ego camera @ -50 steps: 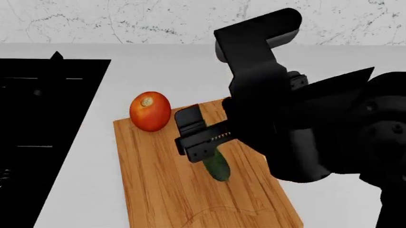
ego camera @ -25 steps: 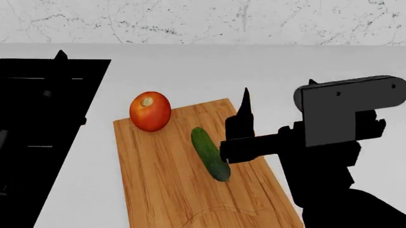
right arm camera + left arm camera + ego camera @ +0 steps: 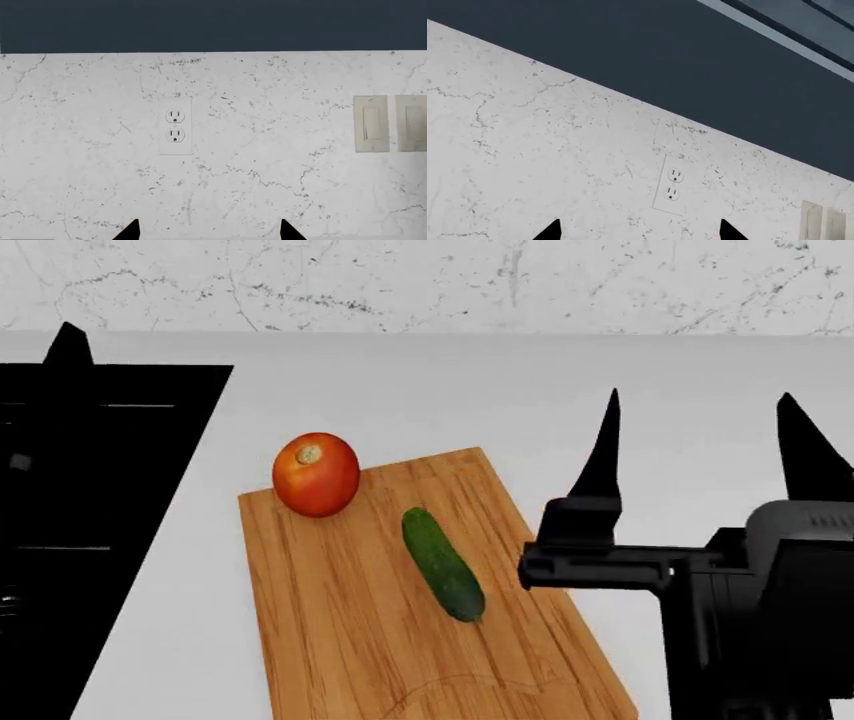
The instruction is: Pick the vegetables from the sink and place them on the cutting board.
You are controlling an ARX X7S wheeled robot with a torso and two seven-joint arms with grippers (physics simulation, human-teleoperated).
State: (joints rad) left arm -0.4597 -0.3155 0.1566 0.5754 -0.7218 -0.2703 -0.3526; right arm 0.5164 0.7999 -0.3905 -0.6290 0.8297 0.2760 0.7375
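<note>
My right gripper (image 3: 694, 445) stands with its two dark fingers (image 3: 599, 455) pointing up and spread wide, holding nothing. It is raised over the white table (image 3: 441, 390), just beyond the right edge of the cutting board (image 3: 347, 640). The cucumber (image 3: 442, 563) lies on that board close to my right gripper's left finger, but apart from it, angled along the grain. The tomato (image 3: 316, 474) sits farther off on the same side, at the board's far corner, stem scar up, well apart from the cucumber. The sink (image 3: 80, 500) is beyond them, a black basin at the table's far left.

Of my left gripper (image 3: 639, 231) only two fingertips show in its wrist view, set apart and empty, facing a marbled wall with an outlet (image 3: 672, 184).
</note>
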